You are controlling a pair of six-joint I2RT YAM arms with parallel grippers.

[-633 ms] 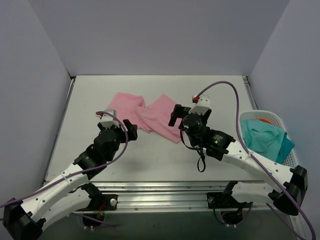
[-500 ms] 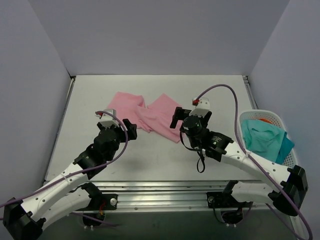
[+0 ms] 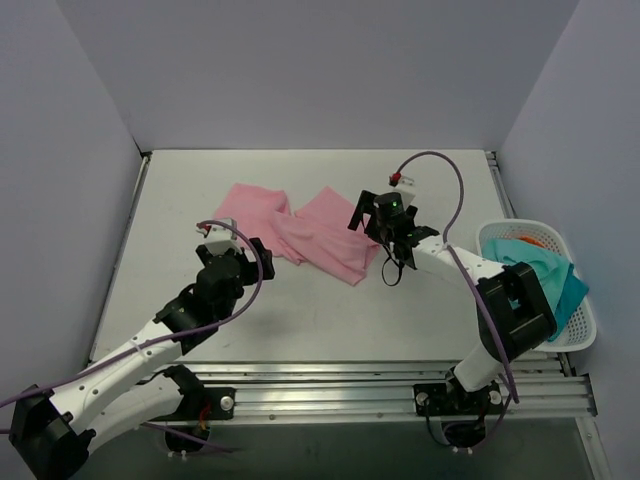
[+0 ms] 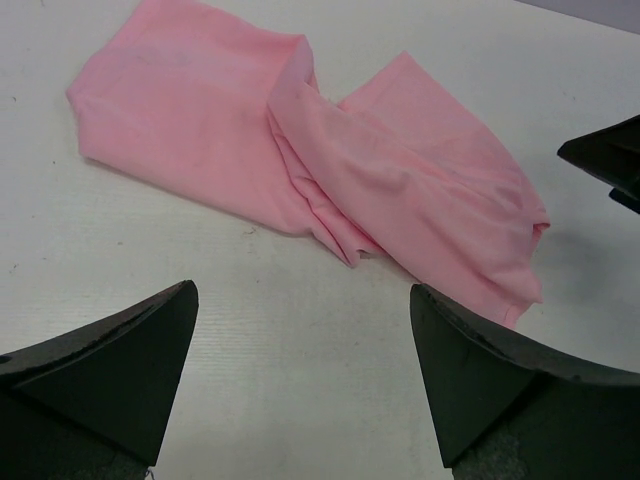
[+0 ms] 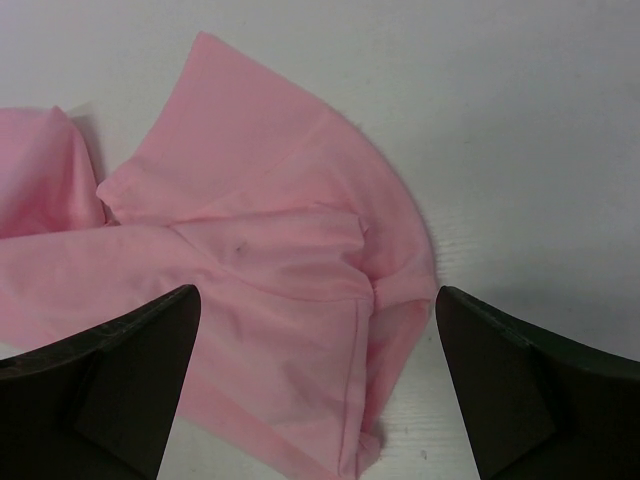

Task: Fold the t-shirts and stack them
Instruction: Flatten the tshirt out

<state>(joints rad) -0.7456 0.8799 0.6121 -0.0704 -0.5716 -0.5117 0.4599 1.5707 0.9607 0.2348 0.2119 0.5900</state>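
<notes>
Now the right jaws, wide apart, have stretched forward over the crumpled pink t-shirt (image 3: pixel 300 235), which lies beneath them and just ahead of the equally spread left jaws, so a grasp looks imminent.

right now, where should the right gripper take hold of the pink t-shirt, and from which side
Probably the pink t-shirt at its rounded right-end edge, just ahead of the open right gripper. The cloth is doubled there with bare table beyond it, so come down from the right, one finger on the table, one on the cloth, and pinch.
</notes>
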